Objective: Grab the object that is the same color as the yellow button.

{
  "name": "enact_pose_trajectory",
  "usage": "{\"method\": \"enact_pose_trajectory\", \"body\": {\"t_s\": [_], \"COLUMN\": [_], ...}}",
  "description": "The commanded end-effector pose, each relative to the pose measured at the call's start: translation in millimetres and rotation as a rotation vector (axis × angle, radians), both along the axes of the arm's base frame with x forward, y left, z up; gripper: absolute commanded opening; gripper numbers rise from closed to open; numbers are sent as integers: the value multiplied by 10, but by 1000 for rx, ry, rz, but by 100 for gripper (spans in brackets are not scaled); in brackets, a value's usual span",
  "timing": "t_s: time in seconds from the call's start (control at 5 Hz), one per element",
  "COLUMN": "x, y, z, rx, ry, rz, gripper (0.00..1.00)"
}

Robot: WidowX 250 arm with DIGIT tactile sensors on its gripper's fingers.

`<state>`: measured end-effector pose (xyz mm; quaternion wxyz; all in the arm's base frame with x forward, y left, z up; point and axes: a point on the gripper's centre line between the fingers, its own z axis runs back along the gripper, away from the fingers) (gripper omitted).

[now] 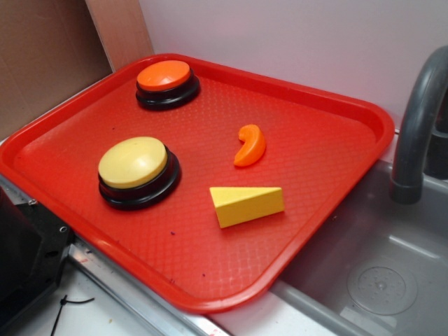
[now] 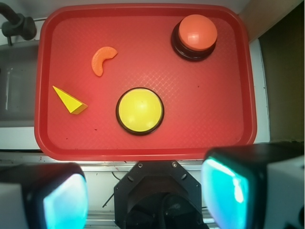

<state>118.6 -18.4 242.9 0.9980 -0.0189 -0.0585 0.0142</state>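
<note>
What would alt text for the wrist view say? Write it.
A red tray seen from above holds a yellow wedge, a yellow button, an orange button and an orange curved piece. The open gripper frames the bottom edge.

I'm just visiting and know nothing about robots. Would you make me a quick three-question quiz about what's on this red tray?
1. True or false: the solid yellow plastic wedge touches the round pale-yellow domed push button.
2. How many push buttons sit on the red plastic tray?
3. Which small piece lies nearest the wedge: A) the small orange curved plastic piece, B) the orange-topped push button?

Key: 1. False, bare tray lies between them. 2. Two. 3. A.

The end effector is open, with its fingers at the bottom edge of the wrist view.
</note>
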Motion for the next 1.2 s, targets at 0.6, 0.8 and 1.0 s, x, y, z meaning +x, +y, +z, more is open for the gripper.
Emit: {"method": "enact_pose_trajectory", "body": {"t_s": [0.6, 0.8, 1.0], "x": [475, 648, 798], "y": [-541, -808, -1030], "z": [-601, -911, -1229], "rx": [21, 23, 26], "ry": [-35, -48, -47], "rz": [-272, -328, -350], "gripper": [100, 100, 100]}}
